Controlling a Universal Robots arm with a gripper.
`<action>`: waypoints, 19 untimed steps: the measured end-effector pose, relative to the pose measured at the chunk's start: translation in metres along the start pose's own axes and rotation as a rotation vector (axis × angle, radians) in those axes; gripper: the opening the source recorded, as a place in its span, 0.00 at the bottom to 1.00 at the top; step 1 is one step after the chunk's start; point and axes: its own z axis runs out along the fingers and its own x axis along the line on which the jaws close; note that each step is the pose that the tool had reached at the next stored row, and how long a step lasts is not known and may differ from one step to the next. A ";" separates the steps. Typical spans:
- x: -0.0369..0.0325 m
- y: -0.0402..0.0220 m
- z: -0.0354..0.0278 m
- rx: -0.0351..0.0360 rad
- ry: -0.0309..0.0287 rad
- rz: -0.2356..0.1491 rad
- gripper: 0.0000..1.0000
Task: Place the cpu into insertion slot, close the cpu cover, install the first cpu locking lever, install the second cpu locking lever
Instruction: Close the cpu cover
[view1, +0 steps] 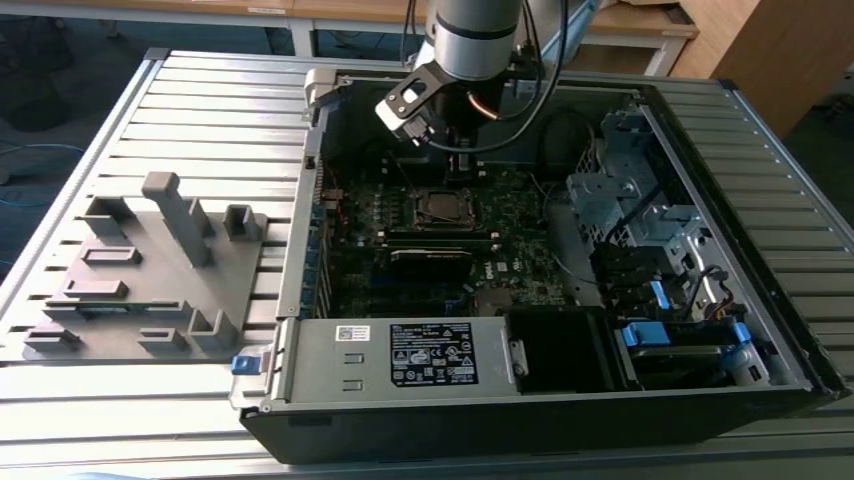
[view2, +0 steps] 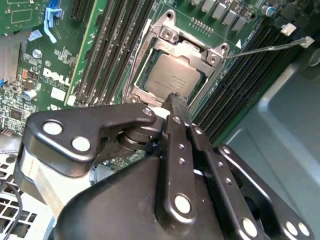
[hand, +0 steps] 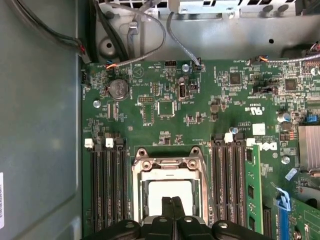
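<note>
The cpu (view2: 167, 77) lies flat in the insertion slot (view1: 445, 206) on the green motherboard, its dull silver top showing in both wrist views. The cpu cover (hand: 167, 164), a shiny metal frame, lies down around the cpu (hand: 170, 187), which shows through its window. My gripper (view2: 176, 97) hangs just over the cpu with its two black fingers pressed together and nothing between them. In the exterior view the gripper (view1: 461, 170) reaches down into the open case above the socket. A thin lever rod (view2: 265, 49) sticks out free from one socket corner.
Long black memory slots (hand: 107, 185) flank the socket on both sides. A grey drive cage (view1: 627, 200) and cables fill the case at the exterior view's right. A labelled power supply (view1: 400, 355) sits at the front. A grey fixture plate (view1: 147, 270) lies on the table outside the case.
</note>
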 end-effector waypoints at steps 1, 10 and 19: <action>0.0000 0.0000 0.0000 0.0009 -0.0001 0.000 0.11; -0.0005 -0.0085 0.0077 0.0020 0.0000 0.000 0.11; -0.0015 -0.0145 0.0156 0.0020 -0.0001 0.000 0.11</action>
